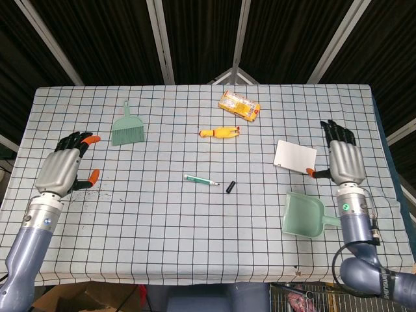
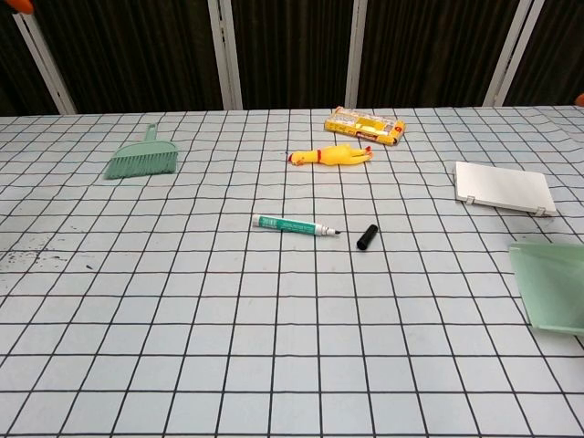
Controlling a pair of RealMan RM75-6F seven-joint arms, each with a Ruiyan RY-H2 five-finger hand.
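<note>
I have both hands raised over the outer edges of the desk (image 1: 130, 214) and neither holds anything. The left hand (image 1: 62, 170) hovers at the left edge, fingers extended and slightly apart, thumb out to the side. The nearest object to it is the green hand brush (image 1: 127, 127), which lies further away and to its right, bristles toward me, clear of the hand. The right hand (image 1: 343, 162) hovers at the right edge in the same open posture. Its thumb tip points at the white flat box (image 1: 296, 156) just to its left, but is well above it and does not touch. The green dustpan (image 1: 304, 214) lies nearer and to the left of that wrist. At mid-desk an uncapped green marker (image 1: 200, 179) lies flat with its black cap (image 1: 230, 187) just to the right, apart from it. A yellow rubber chicken (image 1: 219, 132) and a yellow snack packet (image 1: 239, 104) lie beyond. The chest view shows almost nothing of either hand, so I judge height from the head view only. For any descent I would keep the fingers open, approach each object from above along its long axis, and keep the right wrist clear of the dustpan handle.
</note>
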